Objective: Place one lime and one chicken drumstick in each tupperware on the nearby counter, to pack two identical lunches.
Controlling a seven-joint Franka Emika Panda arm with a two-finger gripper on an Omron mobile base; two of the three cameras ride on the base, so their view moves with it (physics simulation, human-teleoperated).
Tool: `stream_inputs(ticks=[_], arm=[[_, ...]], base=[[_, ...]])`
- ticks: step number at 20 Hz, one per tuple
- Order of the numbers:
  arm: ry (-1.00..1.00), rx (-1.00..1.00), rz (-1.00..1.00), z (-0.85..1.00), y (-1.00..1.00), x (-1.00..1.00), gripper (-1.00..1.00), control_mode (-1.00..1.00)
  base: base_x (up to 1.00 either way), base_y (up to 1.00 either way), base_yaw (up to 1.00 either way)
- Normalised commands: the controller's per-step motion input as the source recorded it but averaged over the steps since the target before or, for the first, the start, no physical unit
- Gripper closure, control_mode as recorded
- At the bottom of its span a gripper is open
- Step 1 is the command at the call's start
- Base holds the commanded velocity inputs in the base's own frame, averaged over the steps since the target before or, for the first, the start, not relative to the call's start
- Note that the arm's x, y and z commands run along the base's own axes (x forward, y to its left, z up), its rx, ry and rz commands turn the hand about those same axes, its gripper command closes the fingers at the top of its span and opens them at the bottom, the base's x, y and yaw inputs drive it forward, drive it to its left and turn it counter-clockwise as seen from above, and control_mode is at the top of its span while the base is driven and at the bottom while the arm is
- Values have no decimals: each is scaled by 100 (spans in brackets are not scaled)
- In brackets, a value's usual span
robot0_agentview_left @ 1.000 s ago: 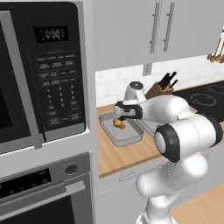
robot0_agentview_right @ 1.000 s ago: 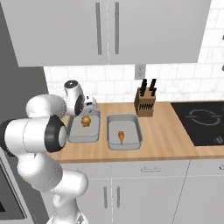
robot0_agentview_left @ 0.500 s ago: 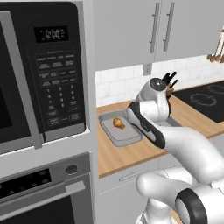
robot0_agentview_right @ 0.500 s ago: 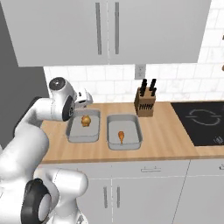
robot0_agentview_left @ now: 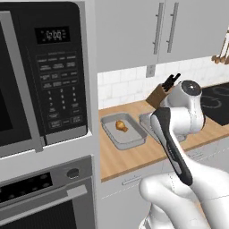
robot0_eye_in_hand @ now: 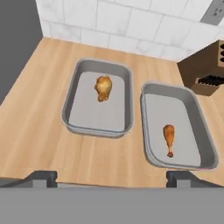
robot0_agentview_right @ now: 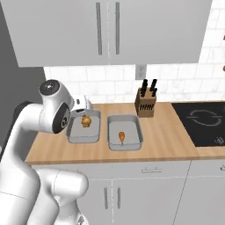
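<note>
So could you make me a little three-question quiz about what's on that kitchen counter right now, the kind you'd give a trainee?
1. True or false: each tupperware (left one, right one) holds a chicken drumstick.
2. How many limes lie in the trays? A) none B) one C) two
3. Fill in: the knife block stands on the counter between the right tupperware and the ____.

Key:
1. False: a lumpy piece of fried chicken lies in the left tray, a drumstick in the right.
2. A.
3. Stovetop.
</note>
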Motion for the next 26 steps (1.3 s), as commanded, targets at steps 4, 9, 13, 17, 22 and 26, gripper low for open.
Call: stream_inputs(ticks=[4,9,13,17,22,26], arm=[[7,0,0,0,-6,-25,-100,100],[0,0,0,0,0,0,-100,100],[0,0,0,0,0,0,-100,100],[0,0,0,0,0,0,-100,100],[0,0,0,0,0,0,-100,100],[0,0,0,0,0,0,-100,100]], base=[[-75,-22,0],[-100,-1,7],[-99,22,57],[-58,19,84],[-34,17,93],[-31,28,93]])
